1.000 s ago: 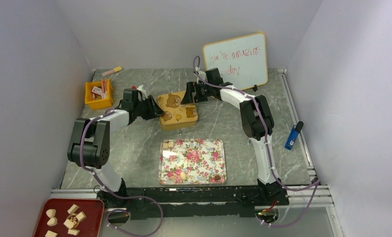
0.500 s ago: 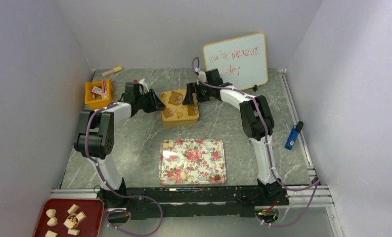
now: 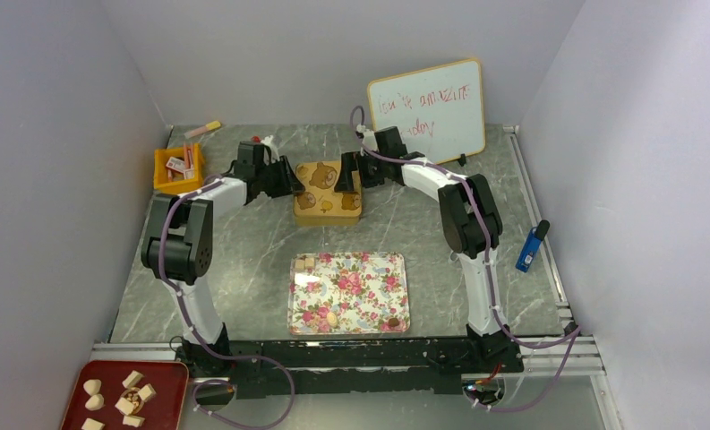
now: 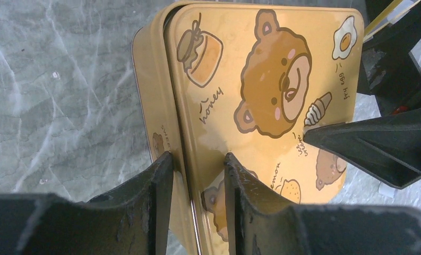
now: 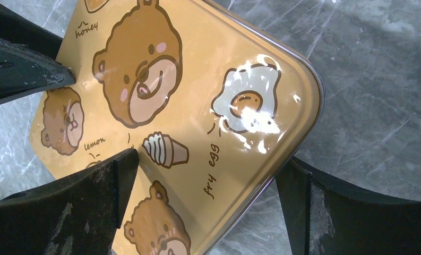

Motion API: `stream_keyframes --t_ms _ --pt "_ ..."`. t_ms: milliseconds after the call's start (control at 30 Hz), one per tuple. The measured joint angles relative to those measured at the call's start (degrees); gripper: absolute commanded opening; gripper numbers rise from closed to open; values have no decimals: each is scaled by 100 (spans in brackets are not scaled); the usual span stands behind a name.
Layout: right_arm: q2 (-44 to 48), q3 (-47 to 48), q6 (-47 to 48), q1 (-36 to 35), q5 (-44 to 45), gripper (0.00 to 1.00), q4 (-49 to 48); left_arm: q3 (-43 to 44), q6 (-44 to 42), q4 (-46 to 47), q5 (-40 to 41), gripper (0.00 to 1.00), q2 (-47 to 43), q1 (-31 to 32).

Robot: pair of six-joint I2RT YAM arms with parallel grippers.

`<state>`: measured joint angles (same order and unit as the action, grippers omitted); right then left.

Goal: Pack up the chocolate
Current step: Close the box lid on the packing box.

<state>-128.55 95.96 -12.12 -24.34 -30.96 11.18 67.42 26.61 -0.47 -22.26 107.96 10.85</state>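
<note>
A few chocolate pieces point(image 3: 331, 317) lie on the floral tray point(image 3: 403, 296), and several cream ones point(image 3: 132, 380) lie on a red tray point(image 3: 167, 372) at the bottom left. A yellow bear-print tin point(image 3: 327, 190) sits at the back middle of the table. My left gripper point(image 3: 290, 186) pinches the rim of the tin's lid point(image 4: 261, 79), one finger outside the wall and one on top, as the left wrist view point(image 4: 197, 159) shows. My right gripper point(image 3: 346, 175) is open wide and straddles the lid's fried-egg corner point(image 5: 245, 101) in the right wrist view point(image 5: 208, 164).
An orange bin point(image 3: 178, 170) with red-and-white packets stands at the back left, with a yellow stick point(image 3: 203, 129) behind it. A whiteboard point(image 3: 427, 107) leans on the back wall. A blue object point(image 3: 530, 246) lies by the right rail.
The tin has slid toward the back and turned squarer to the table. The left gripper has moved back with it, and the left arm has straightened.
</note>
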Motion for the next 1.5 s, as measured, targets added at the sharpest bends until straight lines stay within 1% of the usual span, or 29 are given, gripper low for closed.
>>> stream_keyframes --t_ms 167,300,567,933,1133,1200,1333,1500 --pt "39 -74 13 0 9 100 -50 11 -42 -7 76 27 -2 28" --pt "44 -81 17 0 9 100 -50 9 -46 -11 136 32 -24 46" --pt "55 -83 2 -2 -2 100 -50 -170 -140 144 315 40 -212 66" --pt "55 -83 -31 -20 -107 100 -39 -348 -173 131 245 42 -369 -7" --pt "55 -83 -52 -48 -114 100 -28 -420 -149 153 122 45 -396 -83" --pt "55 -83 -59 -55 -125 100 -28 -444 -136 157 50 47 -400 -116" --pt "55 -83 -101 -74 -138 100 -26 -514 -98 214 -52 56 -400 -155" --pt "55 -83 -162 -96 -203 100 -26 -603 -37 273 -127 62 -400 -173"
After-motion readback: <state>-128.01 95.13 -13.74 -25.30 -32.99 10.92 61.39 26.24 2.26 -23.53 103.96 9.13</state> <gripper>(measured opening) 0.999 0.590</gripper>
